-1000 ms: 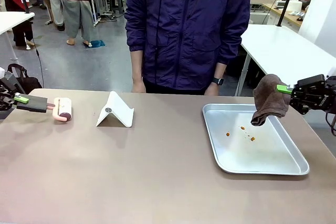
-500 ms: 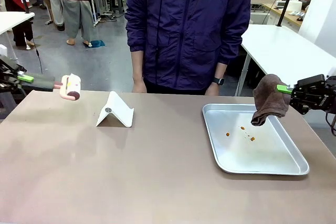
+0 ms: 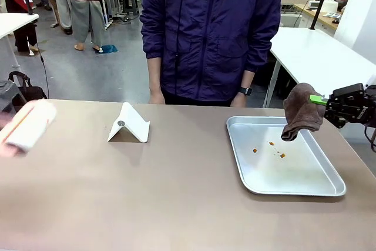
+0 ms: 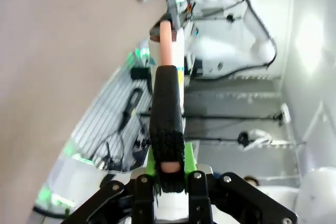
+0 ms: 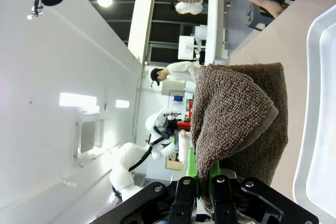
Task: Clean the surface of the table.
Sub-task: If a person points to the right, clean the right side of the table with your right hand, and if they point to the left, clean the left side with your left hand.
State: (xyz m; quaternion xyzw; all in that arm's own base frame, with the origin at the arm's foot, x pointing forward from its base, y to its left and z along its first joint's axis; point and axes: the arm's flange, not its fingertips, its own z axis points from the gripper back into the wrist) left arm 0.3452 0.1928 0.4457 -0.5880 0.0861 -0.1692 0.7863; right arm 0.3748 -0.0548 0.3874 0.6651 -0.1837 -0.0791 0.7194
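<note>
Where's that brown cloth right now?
Front view, right side: the brown cloth hangs from the fingers of the right gripper, over the far right edge of the metal tray.

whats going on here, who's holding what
The right gripper holds a brown cloth over the far right corner of the metal tray, which has a few orange crumbs in it. The left gripper grips a pink-handled roller, a blur at the left edge of the table. A white stand sits between them. A person stands at the far side.
</note>
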